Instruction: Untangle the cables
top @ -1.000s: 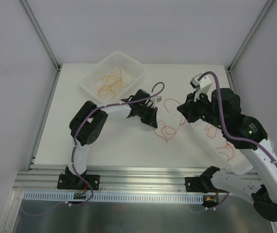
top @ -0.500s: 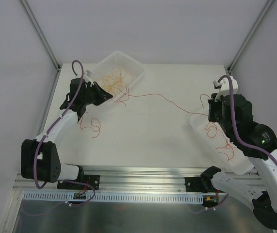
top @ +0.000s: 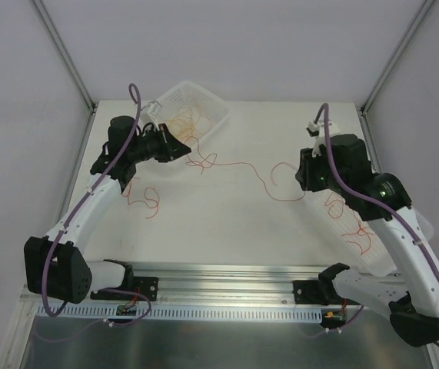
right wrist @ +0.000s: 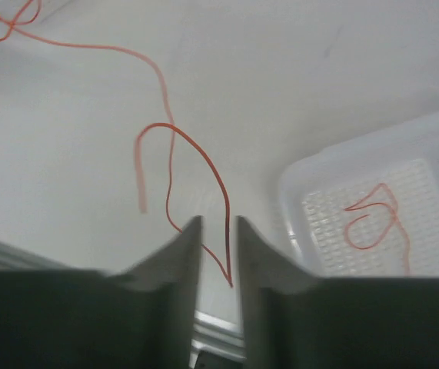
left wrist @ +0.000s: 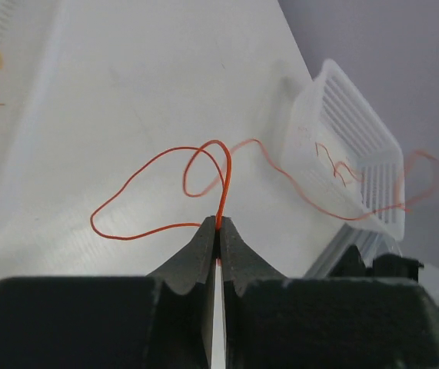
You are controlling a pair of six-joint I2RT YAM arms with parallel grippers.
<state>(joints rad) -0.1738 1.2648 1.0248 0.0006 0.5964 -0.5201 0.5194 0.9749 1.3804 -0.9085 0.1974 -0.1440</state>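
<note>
A thin red cable runs slack across the table from my left gripper toward my right gripper. In the left wrist view the left gripper is shut on this cable, which loops just above the tips. In the right wrist view the right gripper stands slightly open. The cable's other end hangs loose in that gap, not pinched. Another red cable lies curled on the table below the left arm.
A white basket at the back left holds a tangle of orange cables. A second white basket on the right, under my right arm, holds red cables. Metal frame posts stand at both back corners.
The left arm swung from the centre to the back-left basket, still gripping the cable. The cable was slack and is still slack. The right jaws have parted and moved right, then back left.
</note>
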